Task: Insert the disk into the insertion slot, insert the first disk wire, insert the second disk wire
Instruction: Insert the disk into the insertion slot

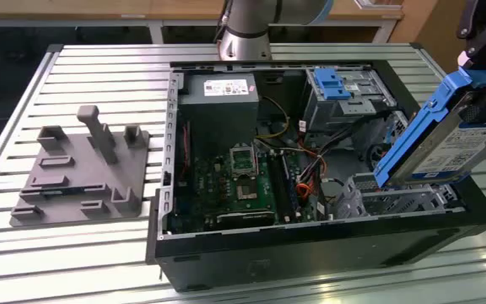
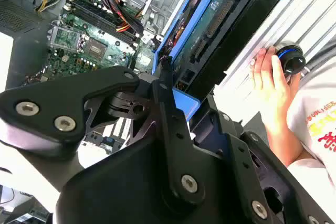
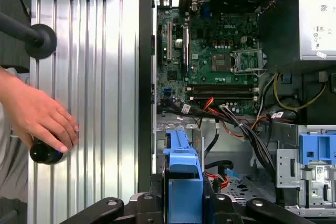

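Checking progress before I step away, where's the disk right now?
The disk is at the exterior view's right, held tilted in the gripper, its lower end just over the insertion slot inside the computer case.

The disk (image 1: 454,142) covers part of the insertion slot (image 1: 407,199).

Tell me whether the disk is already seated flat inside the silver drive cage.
No: in the exterior view the gripper holds the disk tilted, most of it standing out above the insertion slot.

Blue-framed silver disk (image 1: 458,147), steeply tilted, lower end over the perforated silver insertion slot (image 1: 412,199).
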`<state>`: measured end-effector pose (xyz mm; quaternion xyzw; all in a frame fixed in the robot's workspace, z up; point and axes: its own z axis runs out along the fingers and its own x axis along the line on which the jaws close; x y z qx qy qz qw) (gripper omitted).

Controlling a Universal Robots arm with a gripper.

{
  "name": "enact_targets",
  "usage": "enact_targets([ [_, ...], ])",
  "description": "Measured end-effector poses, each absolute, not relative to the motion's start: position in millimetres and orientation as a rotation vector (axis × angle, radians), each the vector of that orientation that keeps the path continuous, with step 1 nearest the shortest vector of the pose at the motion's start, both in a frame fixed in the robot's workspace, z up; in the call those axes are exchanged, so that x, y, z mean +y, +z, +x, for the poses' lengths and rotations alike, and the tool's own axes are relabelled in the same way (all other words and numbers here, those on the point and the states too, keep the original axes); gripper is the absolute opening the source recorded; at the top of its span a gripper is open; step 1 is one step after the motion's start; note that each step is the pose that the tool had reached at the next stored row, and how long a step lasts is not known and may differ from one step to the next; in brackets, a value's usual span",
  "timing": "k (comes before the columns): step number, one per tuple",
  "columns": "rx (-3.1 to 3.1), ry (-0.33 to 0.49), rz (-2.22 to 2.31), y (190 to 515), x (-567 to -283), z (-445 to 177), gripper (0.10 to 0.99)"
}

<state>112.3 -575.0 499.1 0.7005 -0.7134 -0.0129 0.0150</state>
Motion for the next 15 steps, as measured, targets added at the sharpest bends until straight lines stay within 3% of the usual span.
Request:
enact_targets([
  [15,-2.224,-0.049,2.184,498.8,-575.1,112.3,0.365],
])
